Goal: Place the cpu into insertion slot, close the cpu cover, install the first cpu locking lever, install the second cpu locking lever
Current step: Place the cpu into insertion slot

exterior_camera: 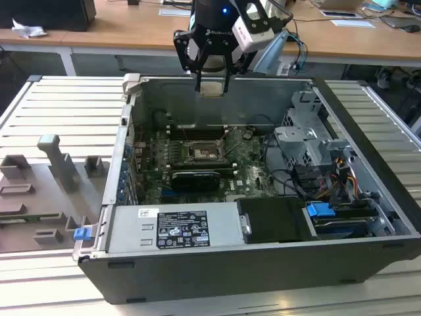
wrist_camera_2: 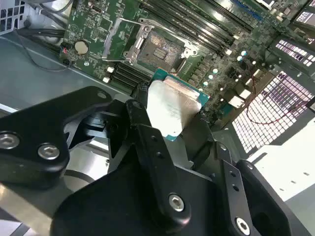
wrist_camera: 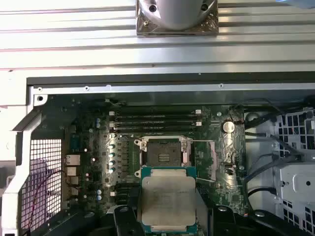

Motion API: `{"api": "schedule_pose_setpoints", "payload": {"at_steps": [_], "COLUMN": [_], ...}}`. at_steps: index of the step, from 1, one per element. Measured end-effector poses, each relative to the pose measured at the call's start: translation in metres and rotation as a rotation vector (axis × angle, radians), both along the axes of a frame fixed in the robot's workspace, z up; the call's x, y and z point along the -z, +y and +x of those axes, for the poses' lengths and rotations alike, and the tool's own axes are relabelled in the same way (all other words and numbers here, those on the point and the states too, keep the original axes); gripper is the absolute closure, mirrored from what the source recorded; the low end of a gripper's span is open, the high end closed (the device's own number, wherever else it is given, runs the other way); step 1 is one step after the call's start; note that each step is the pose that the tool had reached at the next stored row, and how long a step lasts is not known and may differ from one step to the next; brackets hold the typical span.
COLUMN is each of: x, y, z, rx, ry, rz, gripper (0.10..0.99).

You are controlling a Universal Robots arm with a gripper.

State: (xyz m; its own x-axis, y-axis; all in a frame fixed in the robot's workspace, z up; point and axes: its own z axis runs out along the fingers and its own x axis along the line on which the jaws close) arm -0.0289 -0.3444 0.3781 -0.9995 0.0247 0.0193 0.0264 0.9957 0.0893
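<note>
Arm enters from the top of the exterior view. The pincer points straight down, hanging over the far wall of the open computer case and touching nothing below. It is held wide on the cpu, with one black finger on each opposite edge.

Exterior view, left to right:
- Well off to the pincer's left on that view, a grey fixture tray with upright blocks sits on a slatted metal table.
- A small blue clip sits at the case corner.
- Below the pincer is the green motherboard.
- Nearer the camera is the power supply with a white label.
- To the pincer's right are a silvery drive cage, loose cables and a blue connector.
- Behind the pincer are wooden desks.

In both wrist views the cpu is a square chip. It has a pale silver-beige top, slightly smudged, and a green edge.

The insertion slot lies on the board below the pincer, well apart from the chip. Its dark centre is bare inside a silvery rim. The cpu cover is swung off to one side of the slot.
</note>
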Motion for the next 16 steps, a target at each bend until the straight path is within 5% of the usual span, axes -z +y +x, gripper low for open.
{"api": "schedule_pose_setpoints", "payload": {"at_steps": [16], "x": [0.0000], "y": [0.0000], "z": [0.0000], "rx": [0.101], "ry": [0.0000], "rz": [0.000], "gripper": [0.557]}}
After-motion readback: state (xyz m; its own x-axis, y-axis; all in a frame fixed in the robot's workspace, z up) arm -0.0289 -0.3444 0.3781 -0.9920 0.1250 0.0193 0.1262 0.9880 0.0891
